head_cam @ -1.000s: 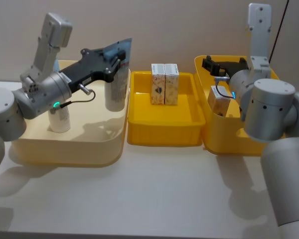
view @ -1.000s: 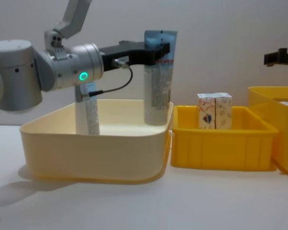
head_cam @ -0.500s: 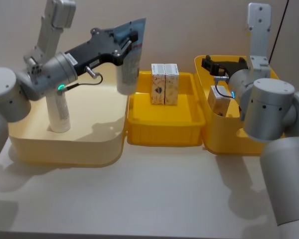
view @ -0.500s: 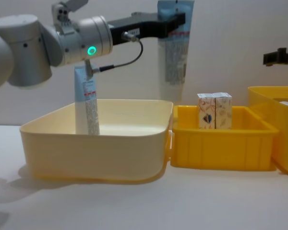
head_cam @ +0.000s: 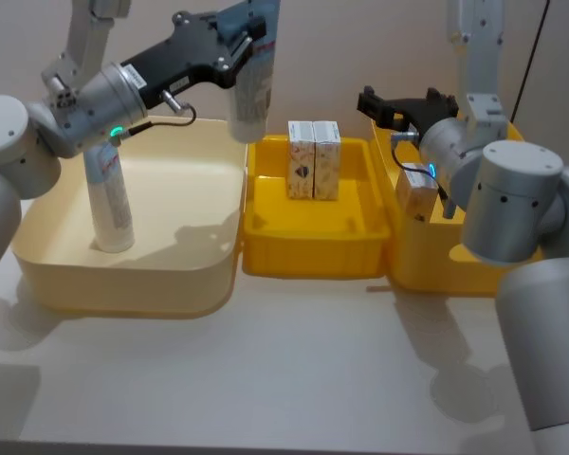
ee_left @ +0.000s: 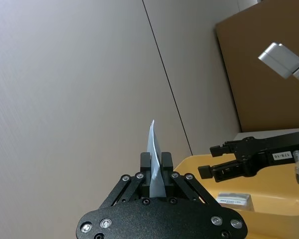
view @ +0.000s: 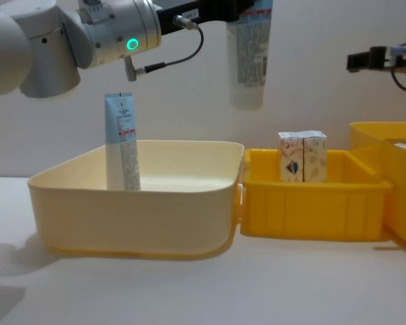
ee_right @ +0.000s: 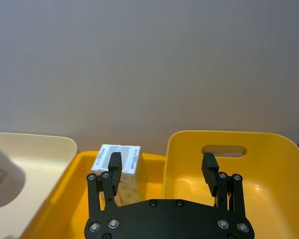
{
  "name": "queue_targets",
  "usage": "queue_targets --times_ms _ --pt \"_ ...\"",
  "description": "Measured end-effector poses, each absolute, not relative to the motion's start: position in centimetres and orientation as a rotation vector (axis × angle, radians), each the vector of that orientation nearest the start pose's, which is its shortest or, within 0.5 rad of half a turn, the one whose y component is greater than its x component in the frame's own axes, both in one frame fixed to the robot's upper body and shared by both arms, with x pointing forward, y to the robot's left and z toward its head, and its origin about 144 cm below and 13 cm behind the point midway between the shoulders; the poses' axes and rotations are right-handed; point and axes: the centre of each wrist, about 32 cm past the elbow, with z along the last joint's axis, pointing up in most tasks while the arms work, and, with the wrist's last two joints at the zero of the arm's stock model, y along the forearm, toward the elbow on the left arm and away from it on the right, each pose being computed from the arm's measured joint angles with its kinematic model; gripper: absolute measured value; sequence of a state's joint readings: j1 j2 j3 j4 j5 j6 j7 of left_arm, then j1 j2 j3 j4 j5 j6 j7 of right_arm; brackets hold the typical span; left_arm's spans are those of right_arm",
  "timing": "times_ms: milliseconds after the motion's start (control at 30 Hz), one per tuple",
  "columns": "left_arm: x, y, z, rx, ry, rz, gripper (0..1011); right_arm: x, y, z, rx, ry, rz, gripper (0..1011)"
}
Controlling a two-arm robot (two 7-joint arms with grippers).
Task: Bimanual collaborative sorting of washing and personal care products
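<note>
Soft, even light falls from above; the worktop (head_cam: 294, 370) is bright, with faint grey shadows near its left and right edges; the left hand (head_cam: 250, 28) and its gripped tube (head_cam: 251, 90) cast a pale shadow inside the cream tray (head_cam: 123, 289); the yellow tray (head_cam: 313, 258) shows a mild sheen; a green lamp (view: 132, 45) glows on the left arm.

Tubes (view: 122, 145) are pale blue and white, cartons (head_cam: 313, 159) whitish with orange-blue prints, trays (head_cam: 133, 301) cream and yellow.
</note>
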State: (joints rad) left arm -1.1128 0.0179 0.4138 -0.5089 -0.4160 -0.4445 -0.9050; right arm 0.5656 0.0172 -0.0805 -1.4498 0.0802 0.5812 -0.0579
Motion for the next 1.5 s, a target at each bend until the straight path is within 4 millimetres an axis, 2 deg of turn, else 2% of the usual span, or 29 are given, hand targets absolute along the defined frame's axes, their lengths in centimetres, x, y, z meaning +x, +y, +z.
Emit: queue_targets --times_ms 533,1033,1500 --pt "71.5 17.5 132.8 -0.252 -0.437 0.485 127 57.7 -20.6 133.3 -0.046 0.069 -1.344 1001" --pt "71.6 17.5 132.9 -0.258 -0.445 0.485 126 57.8 -20.9 131.1 -0.097 0.022 -1.314 1001" --pt "71.7 17.5 133.0 -0.260 -0.448 0.485 126 58.6 -21.0 130.6 -0.151 -0.062 -1.173 1001"
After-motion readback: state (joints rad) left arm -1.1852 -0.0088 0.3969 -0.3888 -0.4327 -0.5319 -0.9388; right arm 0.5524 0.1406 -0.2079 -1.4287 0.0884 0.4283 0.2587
